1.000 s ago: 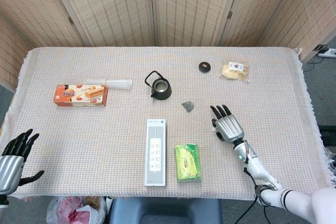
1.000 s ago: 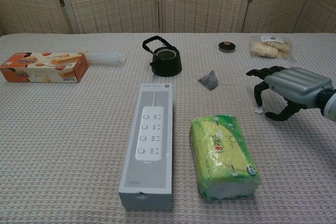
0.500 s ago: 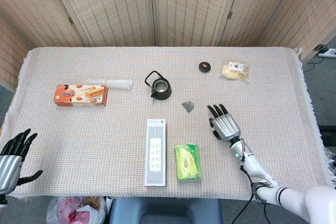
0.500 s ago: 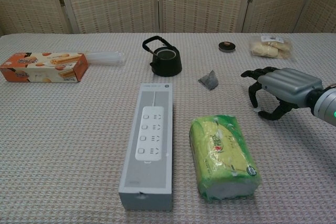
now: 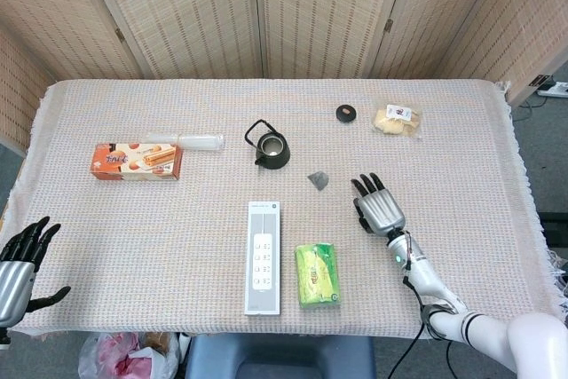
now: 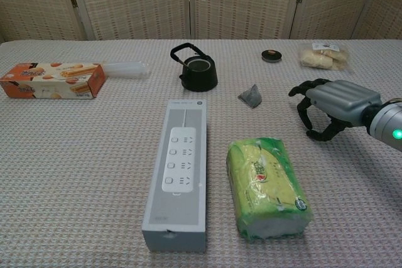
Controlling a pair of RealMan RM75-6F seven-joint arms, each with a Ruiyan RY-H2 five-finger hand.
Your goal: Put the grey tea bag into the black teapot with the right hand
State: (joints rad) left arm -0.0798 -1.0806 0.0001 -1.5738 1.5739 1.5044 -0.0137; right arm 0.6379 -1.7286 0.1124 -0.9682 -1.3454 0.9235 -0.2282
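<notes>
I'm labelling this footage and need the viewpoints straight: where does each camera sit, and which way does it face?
Head view: high above the near table edge, looking steeply down on the whole table; shows the right hand with its forearm, and the left hand at the bottom left corner.
Chest view: low, at the near edge, looking across the table toward the screens; shows only the right hand.
Shared: black teapot, grey tea bag, power strip box, right hand.
</notes>
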